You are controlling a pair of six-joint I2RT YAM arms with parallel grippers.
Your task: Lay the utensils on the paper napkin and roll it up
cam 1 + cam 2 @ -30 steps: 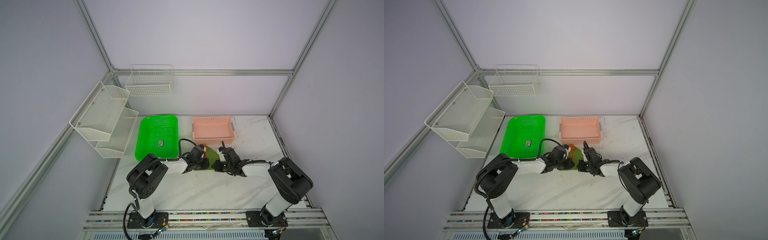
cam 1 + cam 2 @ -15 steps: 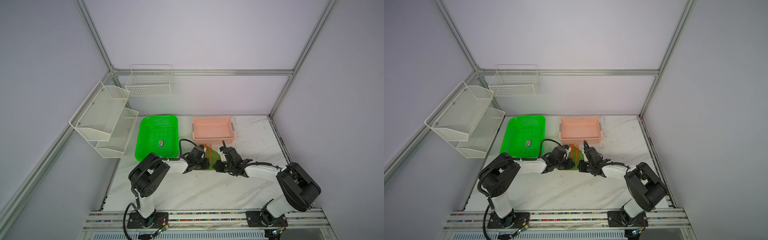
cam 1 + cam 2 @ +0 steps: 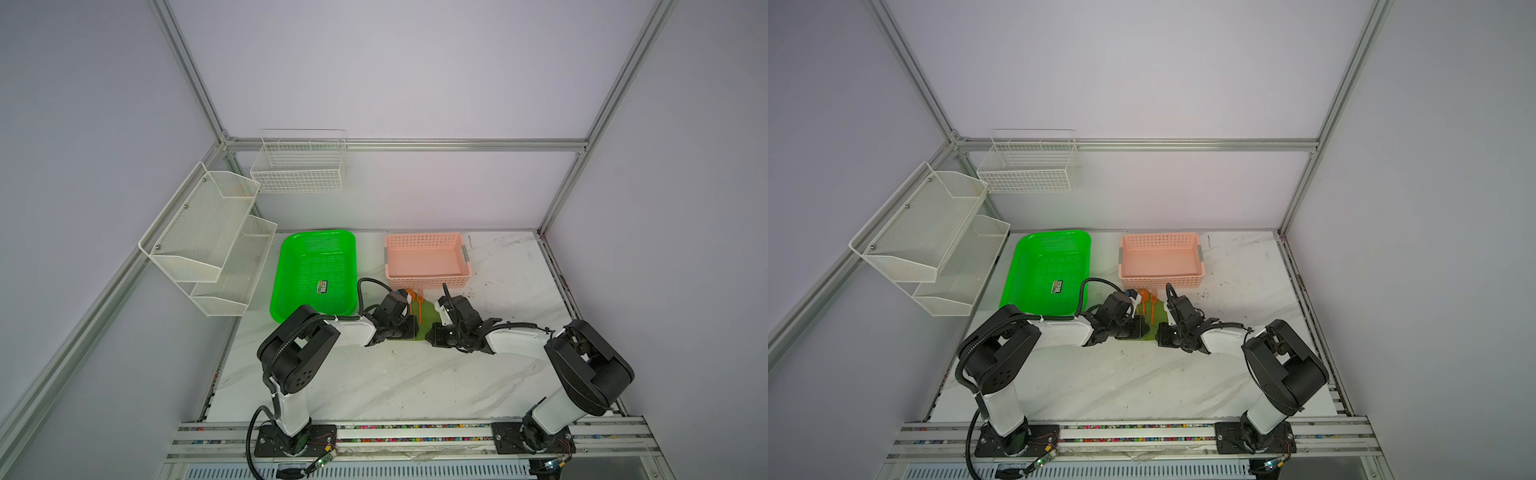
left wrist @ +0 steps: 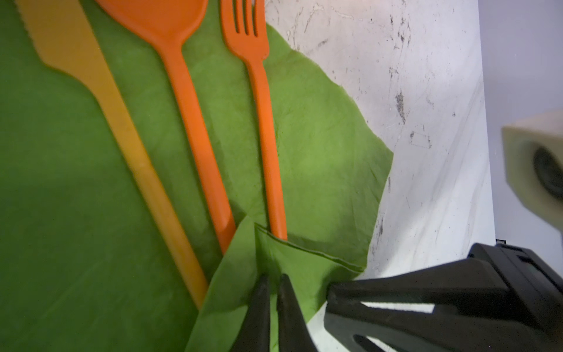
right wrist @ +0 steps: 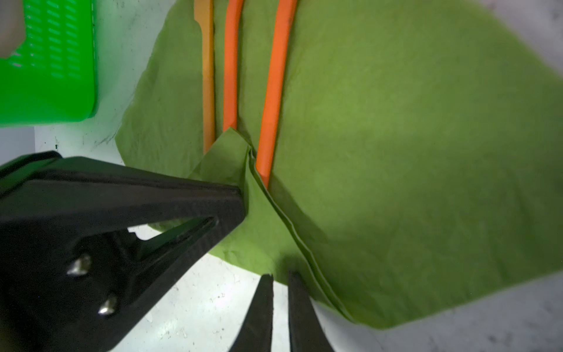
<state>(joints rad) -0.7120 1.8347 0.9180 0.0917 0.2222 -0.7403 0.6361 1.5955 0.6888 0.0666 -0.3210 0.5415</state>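
Left wrist view: the left gripper (image 4: 274,279) is clamped on a folded corner of the paper napkin (image 4: 320,152), lower centre, at the handle ends of the fork (image 4: 265,122), spoon (image 4: 195,122) and knife (image 4: 125,122). The right gripper (image 5: 281,277) is nearly closed at its edge, grasp unclear. The green tray's (image 3: 316,235) label (image 3: 322,286) is unreadable. More cutlery is exposed than a second ago.

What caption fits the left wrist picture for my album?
Left gripper pinches the green napkin, its corner folded over orange knife, spoon and fork handles.

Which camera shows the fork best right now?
Left wrist: the fork shows tines and full handle, down to the napkin fold. Right wrist shows only the fork's handle. In both top views the fork is tiny.
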